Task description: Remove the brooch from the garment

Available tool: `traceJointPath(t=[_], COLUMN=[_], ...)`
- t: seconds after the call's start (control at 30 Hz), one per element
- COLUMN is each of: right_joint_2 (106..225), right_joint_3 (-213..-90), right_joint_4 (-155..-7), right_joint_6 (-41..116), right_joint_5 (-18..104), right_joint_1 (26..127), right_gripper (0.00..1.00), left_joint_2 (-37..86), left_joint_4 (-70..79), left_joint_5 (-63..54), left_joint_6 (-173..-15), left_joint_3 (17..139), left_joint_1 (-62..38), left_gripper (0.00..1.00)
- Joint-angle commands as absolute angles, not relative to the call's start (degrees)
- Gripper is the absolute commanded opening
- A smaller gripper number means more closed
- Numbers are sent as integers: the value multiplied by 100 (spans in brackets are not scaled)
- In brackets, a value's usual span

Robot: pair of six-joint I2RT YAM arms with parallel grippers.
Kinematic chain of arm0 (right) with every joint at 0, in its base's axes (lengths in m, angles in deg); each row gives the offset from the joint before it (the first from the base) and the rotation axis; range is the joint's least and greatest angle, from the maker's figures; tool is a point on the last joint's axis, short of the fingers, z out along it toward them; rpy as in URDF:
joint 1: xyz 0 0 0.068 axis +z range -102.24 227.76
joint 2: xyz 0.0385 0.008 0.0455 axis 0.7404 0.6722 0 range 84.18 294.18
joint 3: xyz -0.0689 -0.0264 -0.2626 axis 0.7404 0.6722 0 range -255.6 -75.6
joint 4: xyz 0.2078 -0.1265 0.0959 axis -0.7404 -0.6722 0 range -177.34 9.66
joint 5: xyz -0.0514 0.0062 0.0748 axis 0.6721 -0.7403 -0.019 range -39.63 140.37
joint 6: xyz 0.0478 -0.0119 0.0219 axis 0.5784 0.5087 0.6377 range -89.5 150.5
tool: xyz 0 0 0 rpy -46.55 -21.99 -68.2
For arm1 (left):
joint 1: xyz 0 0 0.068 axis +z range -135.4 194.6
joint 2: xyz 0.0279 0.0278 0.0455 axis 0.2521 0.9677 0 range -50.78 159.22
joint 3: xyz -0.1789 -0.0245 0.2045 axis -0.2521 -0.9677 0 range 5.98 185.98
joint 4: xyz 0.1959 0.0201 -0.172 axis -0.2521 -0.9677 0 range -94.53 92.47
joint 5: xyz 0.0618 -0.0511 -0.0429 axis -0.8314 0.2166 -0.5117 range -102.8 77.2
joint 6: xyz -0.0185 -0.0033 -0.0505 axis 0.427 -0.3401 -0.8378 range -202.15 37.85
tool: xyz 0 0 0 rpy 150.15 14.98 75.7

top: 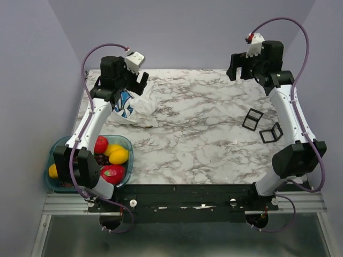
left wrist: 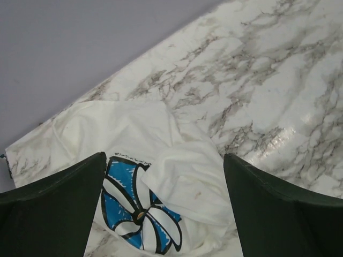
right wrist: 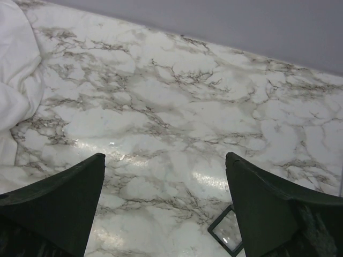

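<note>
The left gripper (left wrist: 163, 156) has its jaws spread wide and holds nothing. It is poised above the garment (left wrist: 96, 128), which lies crumpled at the upper left of the marble table (top: 214, 112) in the overhead view. The brooch (left wrist: 140, 216) sits on the cloth at the lower centre of the left wrist view, nearer the left-hand jaw than the right. Its blue and white petals and yellowish centre are exposed, but a fold of cloth (left wrist: 187, 187) overlaps its right side. The right gripper (right wrist: 164, 155) is likewise spread and empty, over bare marble at the upper right of the overhead view. It is well apart from the garment, whose edge only just enters the upper left of its wrist view. Assessment: the approach is the step in hand, and no contact is made yet. Recommended: shift the left gripper so the brooch centre falls midway between the jaws, then descend and close on the badge's rim alone, clear of the overlapping fold. The cloth is soft and loose and will likely lift with the badge, so the right gripper should cross over and pin the garment just beside the brooch before any pull. How the brooch is fastened cannot be seen. Principal risk: pinching fabric together with the badge.
</note>
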State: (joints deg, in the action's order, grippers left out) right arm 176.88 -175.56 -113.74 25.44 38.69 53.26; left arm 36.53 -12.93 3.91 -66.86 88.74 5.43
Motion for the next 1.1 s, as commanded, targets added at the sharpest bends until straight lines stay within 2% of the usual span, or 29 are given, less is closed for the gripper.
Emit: traceJointPath(t=[0.0, 0.2, 0.43, 0.53, 0.73, 1.07], right_joint_2=[17945, 18006, 17866, 17866, 17910, 17857], right_joint_3=[-18001, -18037, -17843, -17799, -17817, -17598], right_joint_4=[-11822, -11970, -12261, -12279, -12340, -12340], right_joint_6=[2373, 1960, 1266, 1248, 1266, 1099], right_joint_5=[3912, 3166, 1760, 1785, 1495, 1539], right_joint_1=[5304, 5295, 5321, 5365, 5436, 5585], right_gripper=[100, 100, 100, 100, 100, 100], left_joint_2=[3773, 4001, 4396, 4624, 5116, 5837], left_joint_4=[-2416, -2881, -3321, -3444, -3875, -4234], left_joint_5=[970, 558, 277, -57, -102, 136], left_joint_6=[-5844, -5473, -5385, -5385, -5657, -6727], left_joint_3=[8842, 8798, 9140, 9289, 9659, 10150], left_joint_1=[555, 555, 537, 537, 537, 520], left_gripper=[99, 98, 96, 95, 86, 84])
